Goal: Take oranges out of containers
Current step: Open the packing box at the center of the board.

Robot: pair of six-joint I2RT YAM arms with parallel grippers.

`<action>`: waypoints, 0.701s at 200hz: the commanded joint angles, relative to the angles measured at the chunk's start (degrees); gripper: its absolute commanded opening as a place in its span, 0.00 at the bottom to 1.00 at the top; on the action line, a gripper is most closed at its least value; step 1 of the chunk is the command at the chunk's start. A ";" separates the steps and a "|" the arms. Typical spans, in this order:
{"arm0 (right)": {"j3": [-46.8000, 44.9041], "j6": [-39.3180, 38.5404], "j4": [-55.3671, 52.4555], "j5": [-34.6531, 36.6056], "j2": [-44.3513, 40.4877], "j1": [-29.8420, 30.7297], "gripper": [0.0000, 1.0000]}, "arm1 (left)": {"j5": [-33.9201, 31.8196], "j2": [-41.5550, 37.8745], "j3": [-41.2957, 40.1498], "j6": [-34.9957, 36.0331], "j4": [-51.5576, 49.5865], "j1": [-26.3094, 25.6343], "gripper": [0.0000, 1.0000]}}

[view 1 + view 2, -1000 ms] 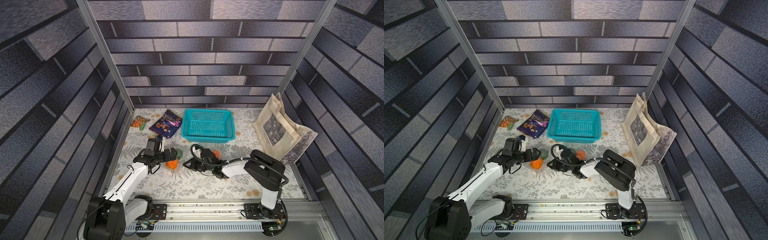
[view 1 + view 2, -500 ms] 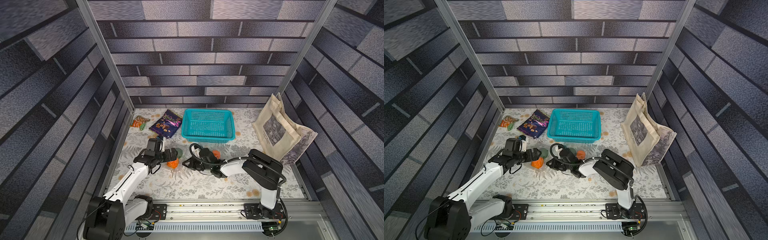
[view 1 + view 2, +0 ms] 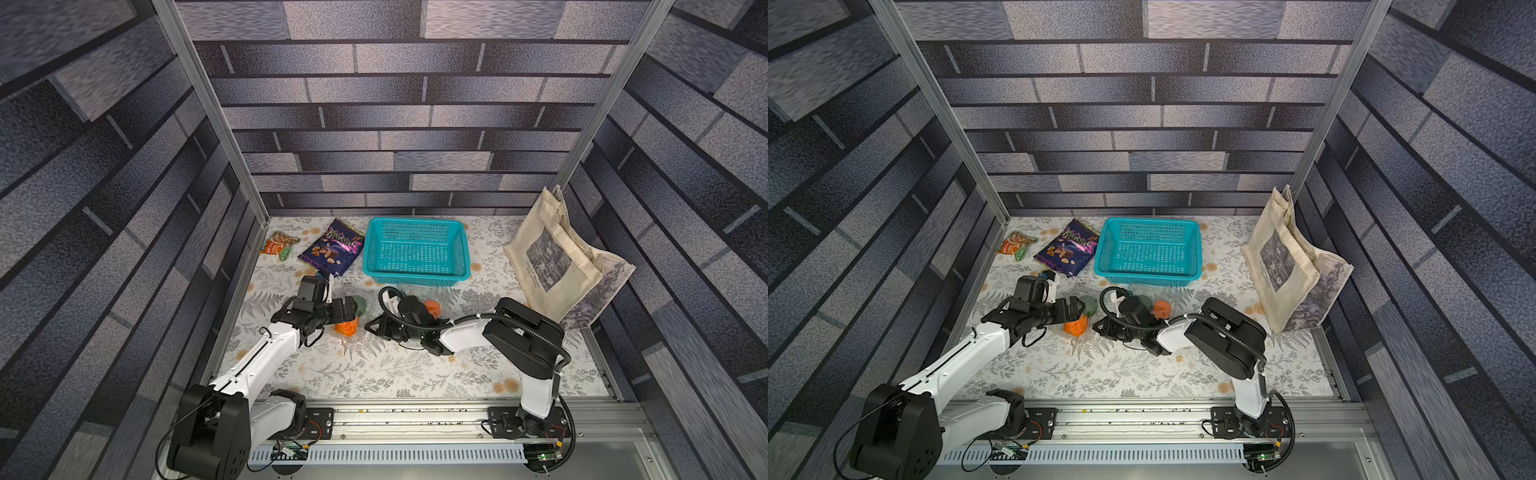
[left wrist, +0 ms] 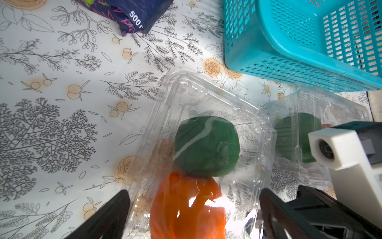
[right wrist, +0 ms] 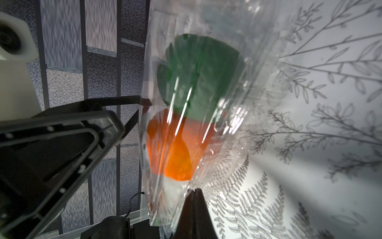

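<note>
**Both top views:** high above the front rail (image 3: 415,419) at 6 o'clock, tilted down toward 12, far enough to hold the whole table (image 3: 374,374).

**Left wrist camera:** close over the clear clamshell (image 4: 171,82), facing 12 o'clock.

**Right wrist camera:** closer, low, facing 9 o'clock.

All four share that clamshell; each wrist view shows the other's white camera housing (image 4: 341,153).

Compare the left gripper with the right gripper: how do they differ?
The left gripper is wide open; the right gripper is shut. The left gripper straddles one end of the container, with the orange fruit between its jaws; the right gripper closes at the container's thin plastic edge and seems to pinch it. Both are at the same container.
</note>
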 commanded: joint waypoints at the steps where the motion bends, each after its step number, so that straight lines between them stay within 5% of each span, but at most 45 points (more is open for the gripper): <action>1: 1.52 -1.14 1.26 1.26 1.13 -0.51 0.00 | 2.85 1.90 -0.64 -1.33 -1.63 -1.09 1.00; 140: 1.27 -0.87 7.32 1.48 1.37 -1.61 0.00 | 1.87 6.70 0.01 -1.96 -2.33 -3.92 1.00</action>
